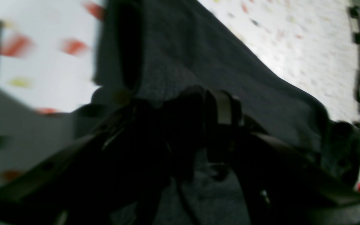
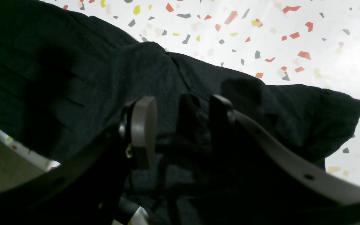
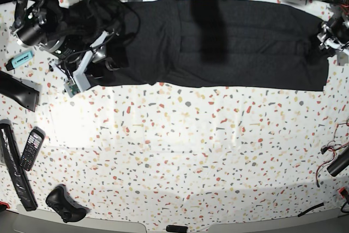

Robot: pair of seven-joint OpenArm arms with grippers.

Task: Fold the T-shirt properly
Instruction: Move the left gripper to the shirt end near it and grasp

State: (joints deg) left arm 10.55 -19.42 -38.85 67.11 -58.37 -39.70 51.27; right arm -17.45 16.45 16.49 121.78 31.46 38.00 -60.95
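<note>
The black T-shirt (image 3: pixel 229 42) lies stretched across the far side of the speckled table (image 3: pixel 180 156), plain side up. My right gripper (image 2: pixel 181 120) is over the shirt's left end (image 2: pixel 73 81). Its jaws stand apart with nothing between them, well above the cloth. It shows in the base view (image 3: pixel 101 47) too. My left gripper (image 1: pixel 209 106) is at the shirt's right end (image 3: pixel 322 53). Its fingers are still apart, closing on dark cloth (image 1: pixel 198 56), in a blurred view.
At the table's left edge lie a handset (image 3: pixel 31 148), a long black strip (image 3: pixel 13 170), a black controller (image 3: pixel 65 204) and a blue marker (image 3: pixel 20 57). Cables (image 3: pixel 332 159) lie at the right edge.
</note>
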